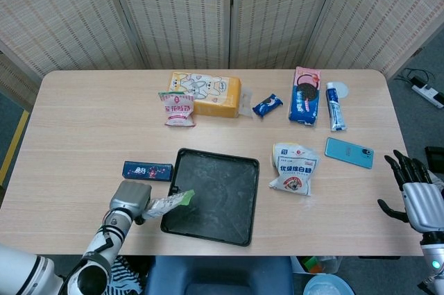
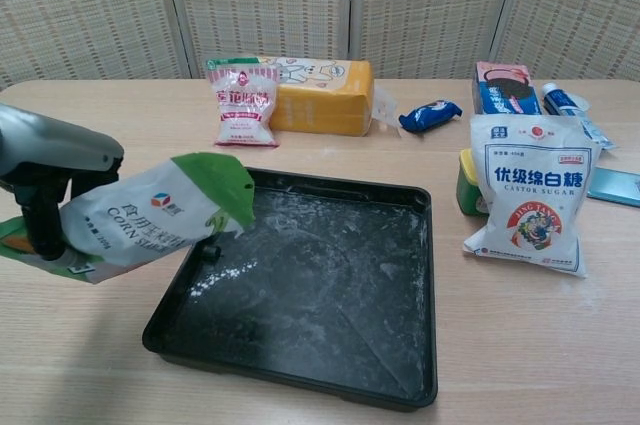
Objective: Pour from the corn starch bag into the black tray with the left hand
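Note:
My left hand [image 1: 130, 200] [image 2: 45, 167] grips the corn starch bag [image 2: 150, 215] [image 1: 168, 202], a white pouch with a green top. The bag is held up with its green end raised, just over the left edge of the black tray [image 2: 400, 385] [image 1: 251, 170]. White powder is smeared across the tray's floor. My right hand [image 1: 415, 196] hangs off the table's right edge with fingers apart, holding nothing; the chest view does not show it.
A castor sugar bag [image 2: 527, 203] stands right of the tray, with a green tub [image 2: 465, 183] behind it. A dark blue box [image 1: 147, 170] lies left of the tray. Along the back are a pink packet [image 2: 243, 103], a yellow box [image 2: 325, 95], cookies [image 1: 304, 95], a tube [image 1: 335, 106] and a phone [image 1: 349, 152].

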Motion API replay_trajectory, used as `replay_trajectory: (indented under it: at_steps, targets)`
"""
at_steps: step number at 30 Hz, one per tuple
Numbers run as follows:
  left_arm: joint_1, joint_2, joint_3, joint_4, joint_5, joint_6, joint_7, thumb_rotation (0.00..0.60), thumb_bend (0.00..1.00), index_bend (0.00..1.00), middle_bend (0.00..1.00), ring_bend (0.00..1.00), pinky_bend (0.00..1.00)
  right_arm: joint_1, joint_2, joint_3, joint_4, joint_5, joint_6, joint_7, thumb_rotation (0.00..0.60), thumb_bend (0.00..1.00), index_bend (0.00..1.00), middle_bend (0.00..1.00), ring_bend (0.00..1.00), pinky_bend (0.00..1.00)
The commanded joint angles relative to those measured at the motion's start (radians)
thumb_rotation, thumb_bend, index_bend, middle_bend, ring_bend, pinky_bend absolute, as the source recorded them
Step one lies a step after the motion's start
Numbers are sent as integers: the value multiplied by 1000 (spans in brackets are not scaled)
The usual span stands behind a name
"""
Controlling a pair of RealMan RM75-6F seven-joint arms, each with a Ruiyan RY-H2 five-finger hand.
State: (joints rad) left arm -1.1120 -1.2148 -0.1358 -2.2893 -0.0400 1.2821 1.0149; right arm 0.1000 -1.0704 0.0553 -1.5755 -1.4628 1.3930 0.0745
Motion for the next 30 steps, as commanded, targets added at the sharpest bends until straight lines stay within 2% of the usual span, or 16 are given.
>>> replay_trajectory:
  at_steps: [1,7,10,14,20,25,30]
  targets:
    - [126,149,-16,-11,198,-213,-197,600,368,844,857,1000,1000,1,-2,0,0,3,-3,-3,600,279,0,0,0,0]
    - [274,285,-71,60,426,-481,-514,600,368,846,857,1000,1000,4,-7,1,0,12,-12,-13,600,280,0,0,0,0]
    - [321,322,-102,116,489,-606,-653,600,367,847,857,1000,1000,7,-10,2,2,18,-20,-18,600,279,0,0,0,0]
    - [376,362,-156,217,570,-836,-850,600,368,846,857,1000,1000,12,-14,3,4,26,-32,-25,600,279,0,0,0,0]
    - [483,313,-268,375,740,-1026,-1045,600,363,846,857,999,1000,15,-18,4,6,33,-38,-31,600,280,0,0,0,0]
    - [608,235,-429,515,875,-1200,-1163,600,360,846,857,998,1000,15,-22,6,7,42,-41,-39,600,279,0,0,0,0]
    - [753,114,-596,628,949,-1346,-1155,600,360,846,857,999,1000,19,-27,10,9,54,-50,-48,600,280,0,0,0,0]
